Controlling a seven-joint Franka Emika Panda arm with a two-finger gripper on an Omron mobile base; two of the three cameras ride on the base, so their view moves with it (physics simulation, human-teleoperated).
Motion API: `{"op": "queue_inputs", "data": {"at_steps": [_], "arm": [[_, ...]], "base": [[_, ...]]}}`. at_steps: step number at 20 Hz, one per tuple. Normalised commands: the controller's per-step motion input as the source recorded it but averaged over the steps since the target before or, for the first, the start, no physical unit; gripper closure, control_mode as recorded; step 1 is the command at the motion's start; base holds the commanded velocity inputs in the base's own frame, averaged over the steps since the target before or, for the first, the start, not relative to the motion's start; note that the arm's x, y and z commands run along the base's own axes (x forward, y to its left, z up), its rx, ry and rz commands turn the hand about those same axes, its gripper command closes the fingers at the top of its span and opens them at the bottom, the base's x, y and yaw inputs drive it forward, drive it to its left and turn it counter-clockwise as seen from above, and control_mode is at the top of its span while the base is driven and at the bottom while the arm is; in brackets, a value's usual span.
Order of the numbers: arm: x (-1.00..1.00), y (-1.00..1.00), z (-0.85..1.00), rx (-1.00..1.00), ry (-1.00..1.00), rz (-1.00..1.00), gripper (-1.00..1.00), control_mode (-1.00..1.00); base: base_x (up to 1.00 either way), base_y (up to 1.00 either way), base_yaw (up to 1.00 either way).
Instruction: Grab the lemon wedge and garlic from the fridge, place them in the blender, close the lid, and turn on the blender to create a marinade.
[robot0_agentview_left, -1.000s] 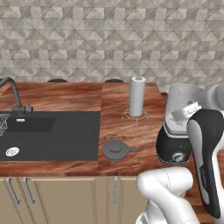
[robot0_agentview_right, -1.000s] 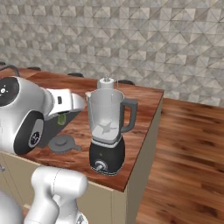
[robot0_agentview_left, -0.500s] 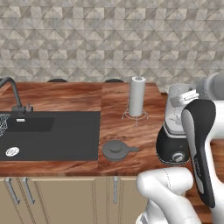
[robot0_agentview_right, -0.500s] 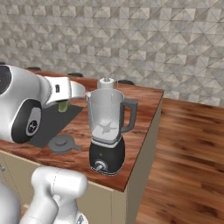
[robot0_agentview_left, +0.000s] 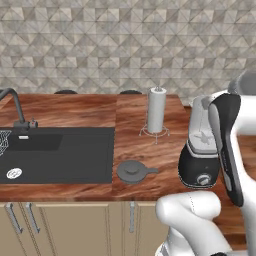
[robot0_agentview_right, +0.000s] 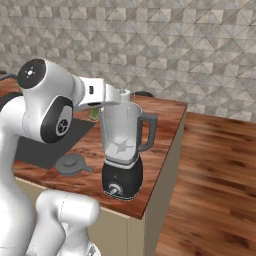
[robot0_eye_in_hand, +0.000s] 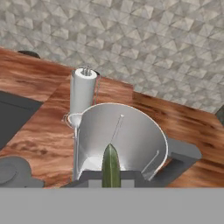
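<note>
The blender (robot0_agentview_right: 121, 150) stands near the counter's right end, its clear jar (robot0_eye_in_hand: 120, 131) open at the top. Its black base (robot0_agentview_left: 199, 170) has a silver knob. The lid (robot0_agentview_left: 132, 171) lies flat on the counter to the blender's left, also seen as the lid (robot0_agentview_right: 72, 164). My gripper (robot0_eye_in_hand: 110, 174) is shut on the lemon wedge (robot0_eye_in_hand: 110, 166), a narrow yellow-green sliver held just over the jar's near rim. From the right base, the lemon wedge (robot0_agentview_right: 94, 114) hangs under my hand beside the jar's left wall. The garlic and the fridge are out of view.
A white paper-towel roll (robot0_agentview_left: 156, 110) on a wire stand rises behind the blender. A dark sink (robot0_agentview_left: 55, 152) with a faucet (robot0_agentview_left: 15, 107) takes up the counter's left. The counter's right edge (robot0_agentview_right: 167, 155) drops to a wooden floor.
My hand has swung right with the lemon wedge, from over the counter left of the blender up to the jar's rim. The blender and lid stayed put.
</note>
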Motion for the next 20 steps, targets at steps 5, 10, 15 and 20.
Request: {"op": "queue_inputs", "data": {"at_steps": [5,10,15,20], "arm": [[0.41,-0.6,0.0,0.0,0.08,-0.03,1.0,-1.0],[0.62,-0.09,-0.1,0.0,0.07,0.0,1.0,-1.0],[0.54,0.0,-0.27,0.0,0.0,0.0,1.0,-1.0],[0.24,0.0,-0.37,0.0,0.0,0.0,1.0,-1.0]], "base": [[0.0,0.0,0.0],[0.0,0.0,0.0],[0.0,0.0,0.0],[0.0,0.0,0.0]]}}
